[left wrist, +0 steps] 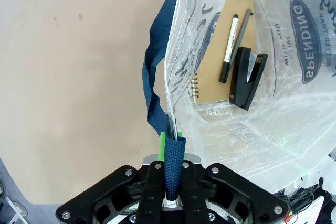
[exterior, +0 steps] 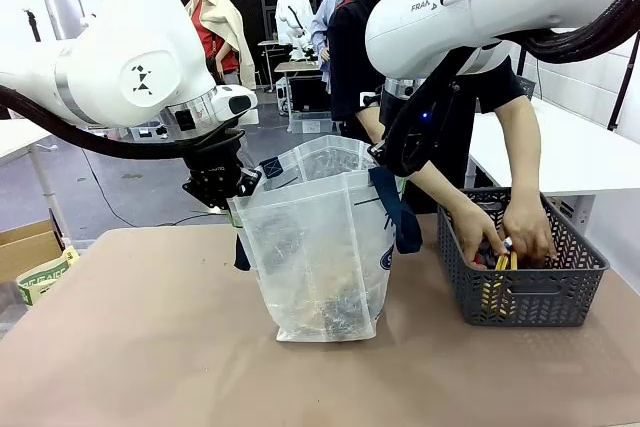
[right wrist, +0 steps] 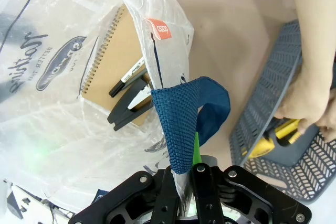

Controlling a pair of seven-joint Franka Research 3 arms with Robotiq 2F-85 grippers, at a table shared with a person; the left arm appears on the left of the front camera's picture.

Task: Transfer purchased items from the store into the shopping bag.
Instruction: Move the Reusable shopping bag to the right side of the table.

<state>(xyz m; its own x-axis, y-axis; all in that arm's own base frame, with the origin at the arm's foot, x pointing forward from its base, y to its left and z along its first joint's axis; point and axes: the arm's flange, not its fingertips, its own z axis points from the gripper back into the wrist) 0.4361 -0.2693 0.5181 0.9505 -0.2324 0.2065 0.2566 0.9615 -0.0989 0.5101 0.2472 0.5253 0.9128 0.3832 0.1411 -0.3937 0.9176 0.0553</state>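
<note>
The shopping bag (exterior: 320,247) stands open in the middle of the table, translucent white with navy straps. My left gripper (exterior: 232,190) is shut on the bag's left strap (left wrist: 169,156) and rim. On the opposite side, my right gripper (exterior: 390,162) is shut on the right strap (right wrist: 181,124). Between them the mouth is held wide. Inside the bag lie a brown spiral notebook (left wrist: 215,77), a marker pen (left wrist: 229,45) and a black stapler (left wrist: 247,77). The person's hands (exterior: 500,232) are down in the dark grey basket (exterior: 525,282), touching a yellow item (exterior: 497,277).
The basket sits at the table's right, close to the bag. A cardboard box (exterior: 30,252) stands off the table's left edge. Bare brown tabletop (exterior: 150,347) lies in front of the bag and to its left. The person's torso is just behind the bag.
</note>
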